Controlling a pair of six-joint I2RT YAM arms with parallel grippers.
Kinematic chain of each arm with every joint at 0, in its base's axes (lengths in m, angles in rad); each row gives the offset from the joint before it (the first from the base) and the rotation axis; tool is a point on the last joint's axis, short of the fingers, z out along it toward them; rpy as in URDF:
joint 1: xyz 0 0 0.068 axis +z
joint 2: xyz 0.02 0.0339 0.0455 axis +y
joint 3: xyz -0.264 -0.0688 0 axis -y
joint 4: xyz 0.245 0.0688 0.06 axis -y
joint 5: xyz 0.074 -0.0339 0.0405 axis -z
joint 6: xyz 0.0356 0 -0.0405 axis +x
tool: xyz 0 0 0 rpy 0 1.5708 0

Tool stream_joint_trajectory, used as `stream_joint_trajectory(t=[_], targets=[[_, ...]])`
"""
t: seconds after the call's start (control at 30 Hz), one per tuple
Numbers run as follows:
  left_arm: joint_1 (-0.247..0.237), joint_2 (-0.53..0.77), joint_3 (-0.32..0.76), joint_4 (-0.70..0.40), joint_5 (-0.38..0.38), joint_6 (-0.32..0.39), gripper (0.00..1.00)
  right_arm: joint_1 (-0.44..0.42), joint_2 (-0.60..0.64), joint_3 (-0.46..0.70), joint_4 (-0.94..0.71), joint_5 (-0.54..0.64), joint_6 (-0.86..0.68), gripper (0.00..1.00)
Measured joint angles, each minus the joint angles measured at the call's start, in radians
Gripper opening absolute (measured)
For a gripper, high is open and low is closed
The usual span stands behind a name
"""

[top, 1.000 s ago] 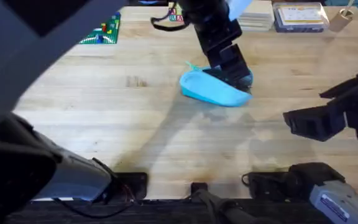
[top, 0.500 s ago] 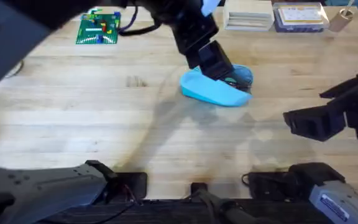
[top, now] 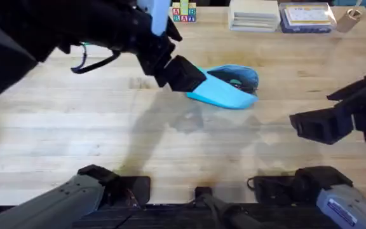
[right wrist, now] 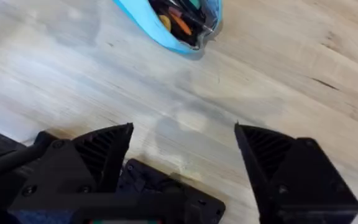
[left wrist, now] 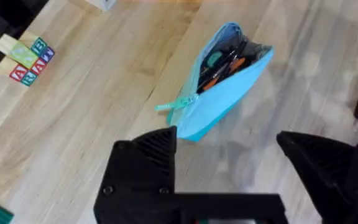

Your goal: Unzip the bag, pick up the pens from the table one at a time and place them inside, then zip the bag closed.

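left hand (left wrist: 225, 180) wide, above table (top: 75, 127) by bag (top: 224, 92) | right hand (right wrist: 182, 168) wide, apart

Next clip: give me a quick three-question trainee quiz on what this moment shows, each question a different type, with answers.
1. True or false: the light blue fabric pencil pouch is zipped fully closed.
2. Multiple choice: where do pens show? A) loose on the light wooden butcher-block table B) inside the pouch C) in the right gripper
3. Fill in: the left gripper is open and holds ____.

Key: 1. False, it gapes open, with the zipper pull at its closed end. 2. B, orange and dark pens show inside. 3. Nothing.
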Motion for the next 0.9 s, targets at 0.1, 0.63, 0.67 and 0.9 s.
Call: stream_joint_trajectory(t=[0.1,0.63,0.67,0.9], targets=[[0.065,-0.014,-0.007,-0.014,0.059,0.022,0.992,0.0,0.0,0.0,0.0,0.0,0.0,0.998],[0.321,-0.015,-0.01,-0.196,0.456,0.403,0.993,0.0,0.0,0.0,0.0,0.0,0.0,0.998],[0.326,-0.015,-0.01,-0.204,0.47,0.427,0.992,0.0,0.0,0.0,0.0,0.0,0.0,0.998],[0.327,-0.015,-0.01,-0.213,0.5,0.516,0.993,0.0,0.0,0.0,0.0,0.0,0.0,0.998]])
